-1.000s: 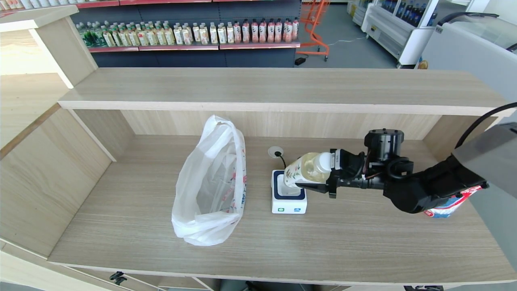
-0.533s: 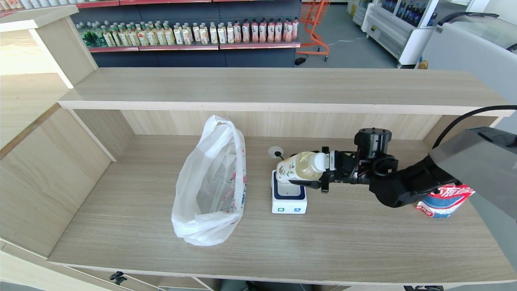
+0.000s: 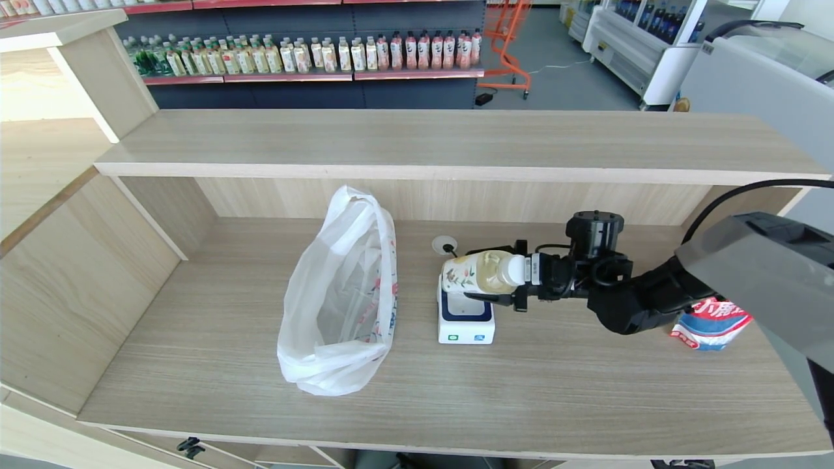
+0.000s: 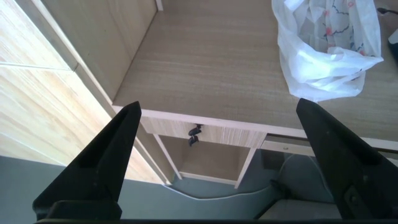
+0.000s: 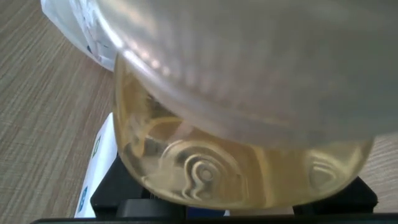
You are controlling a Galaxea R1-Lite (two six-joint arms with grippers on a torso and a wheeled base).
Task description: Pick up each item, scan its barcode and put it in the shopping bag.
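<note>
Pale wood counter (image 3: 195,312): recessed work surface under a raised far ledge; carries every item below.
Right arm (image 3: 642,299): black, enters from the right and stretches leftward, low over the counter, wrist about level.
Shopping bag (image 3: 339,306): white plastic, standing left of centre, mouth open upward, well apart from the bottle.
Left gripper (image 4: 217,168): fingers spread wide and holding nothing; it hangs beyond the counter's near edge, with the bag's near end beside it.
Packet (image 3: 710,322): red, white and blue, on the counter at far right, partly hidden behind the right arm.
Scanner (image 3: 465,319): white block with a dark blue face, just right of the bag; a cable runs from it to a round port (image 3: 444,245) on its far side.
Bottle (image 3: 479,272): pale yellow drink with a flowered label, lying horizontal over the scanner's far half, white cap pointing right.
Right gripper (image 3: 502,273): clamped on the bottle's cap end, one finger on the far side, one on the near side.
</note>
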